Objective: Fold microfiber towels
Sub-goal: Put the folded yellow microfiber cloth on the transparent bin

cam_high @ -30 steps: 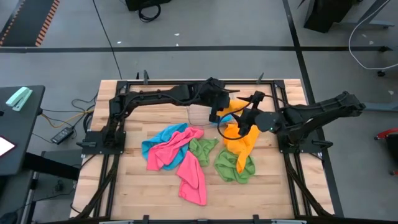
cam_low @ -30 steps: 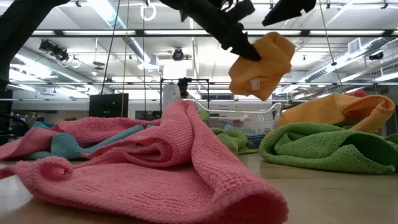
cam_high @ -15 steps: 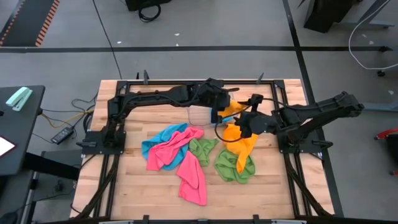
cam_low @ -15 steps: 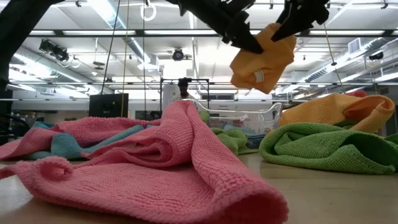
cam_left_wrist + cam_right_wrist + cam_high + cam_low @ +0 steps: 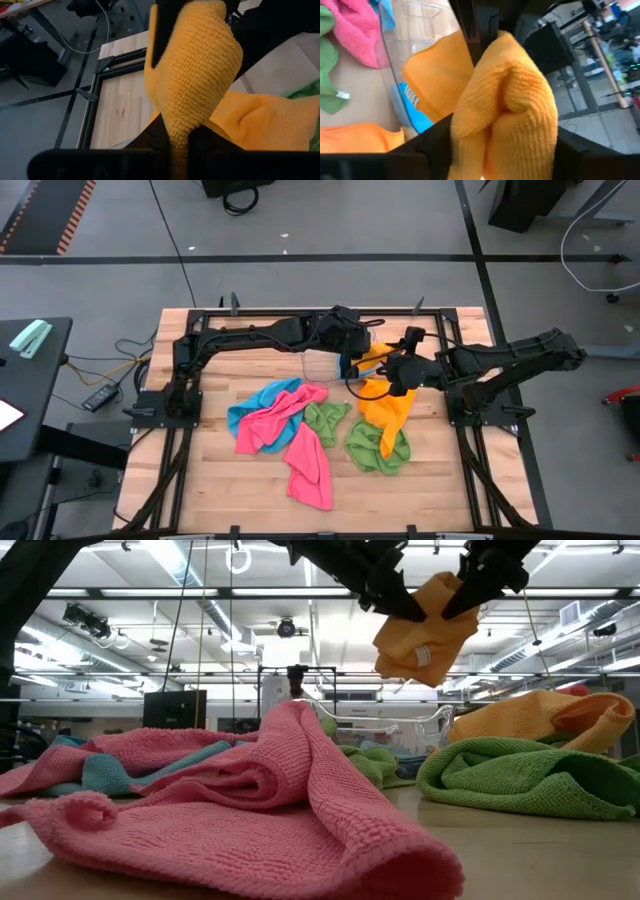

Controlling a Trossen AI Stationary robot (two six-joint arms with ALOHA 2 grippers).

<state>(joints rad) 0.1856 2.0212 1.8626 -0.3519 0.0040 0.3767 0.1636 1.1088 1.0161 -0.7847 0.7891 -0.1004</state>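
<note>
An orange microfiber towel [image 5: 425,635] hangs bunched high over the table's far middle [image 5: 371,358]. My left gripper [image 5: 400,602] is shut on its left side and my right gripper [image 5: 468,595] on its upper right corner. A second orange towel [image 5: 388,408] lies rumpled on the table below, overlapping a crumpled green towel [image 5: 378,445]. Pink [image 5: 300,445], blue [image 5: 248,412] and a smaller green towel [image 5: 325,420] lie heaped toward the left. My left gripper pinches a gathered fold of the orange towel [image 5: 181,142] between its two fingers, coming from the table's left and slanting down. The towel bulges past the fingers in a thick wad and hangs clear of the table. My right gripper has the wad's upper right corner [image 5: 458,612] between its two fingers [image 5: 432,145], coming from the table's right and slanting down. Several bunched layers [image 5: 505,135] fill the gap between them. The towel is lifted clear, slack between the two grippers.
A clear plastic tray [image 5: 320,362] stands at the far middle, just behind the grippers, with blue cloth in it. Black frame rails [image 5: 300,310] run along the table's edges. Bare wood shows at the near left [image 5: 215,480] and near right [image 5: 440,480].
My right gripper has come down, from above the hanging orange towel onto its upper right corner, and has taken it between its fingers. My left gripper has rolled a little, and the wad has turned and risen slightly.
</note>
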